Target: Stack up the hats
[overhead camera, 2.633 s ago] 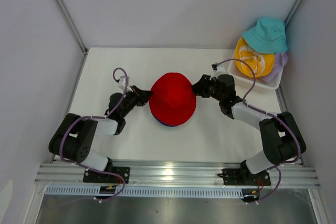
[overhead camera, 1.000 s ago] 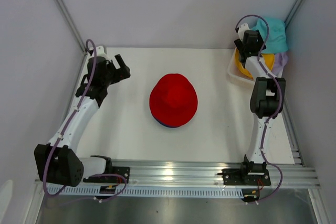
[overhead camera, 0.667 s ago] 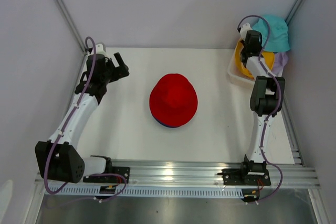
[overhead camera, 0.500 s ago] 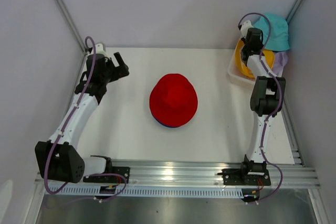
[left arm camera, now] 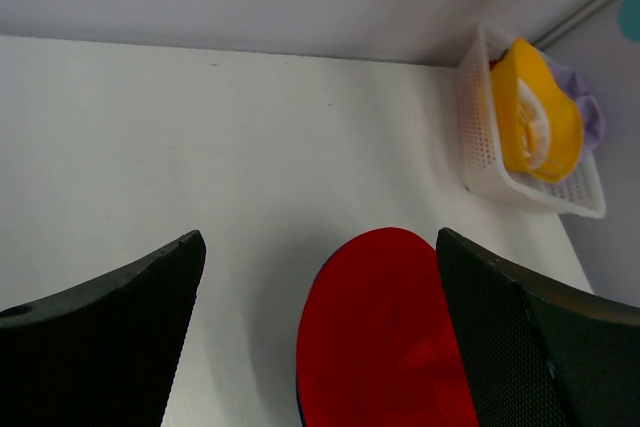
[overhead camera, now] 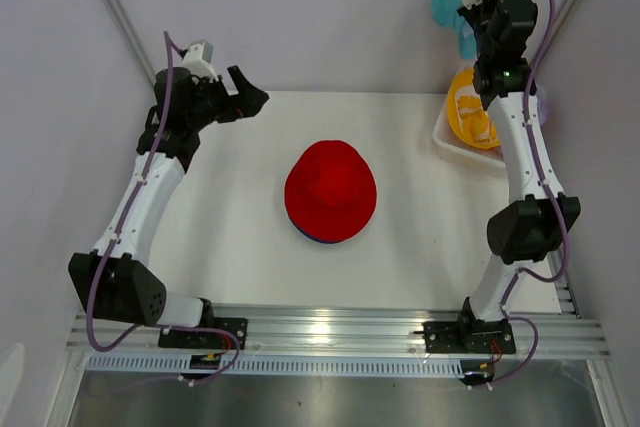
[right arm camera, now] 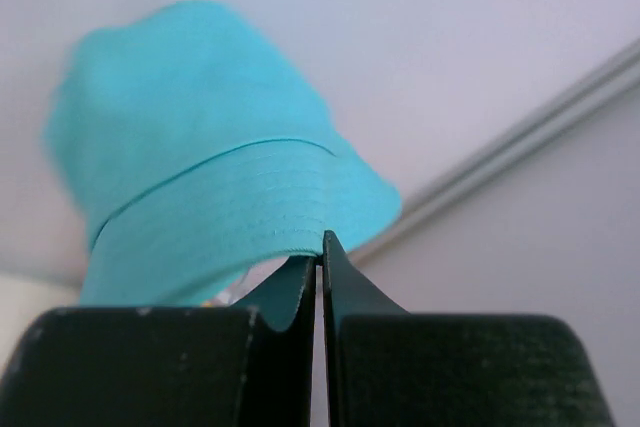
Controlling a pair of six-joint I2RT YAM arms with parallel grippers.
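Note:
A red hat [overhead camera: 330, 190] lies crown-up mid-table, with a navy hat's edge [overhead camera: 312, 238] peeking out beneath it. My right gripper [overhead camera: 465, 17] is raised high at the back right, shut on the brim of a teal hat [right arm camera: 200, 177] that hangs from it. Seen from the right wrist, the fingertips [right arm camera: 320, 247] pinch the brim's hem. A yellow hat [overhead camera: 476, 117] lies in the white basket [overhead camera: 447, 144] over a lavender hat [left arm camera: 582, 112]. My left gripper [overhead camera: 245, 99] hovers open at the back left, and the red hat [left arm camera: 385, 337] shows between its fingers [left arm camera: 140, 297].
The basket sits in the back right corner against the wall. Metal frame posts run up at both back corners. An aluminium rail runs along the near edge where both arm bases are bolted.
My right gripper closed on the teal hat's brim and lifted it up out of the basket. The left gripper rose a little and shifted right, still open.

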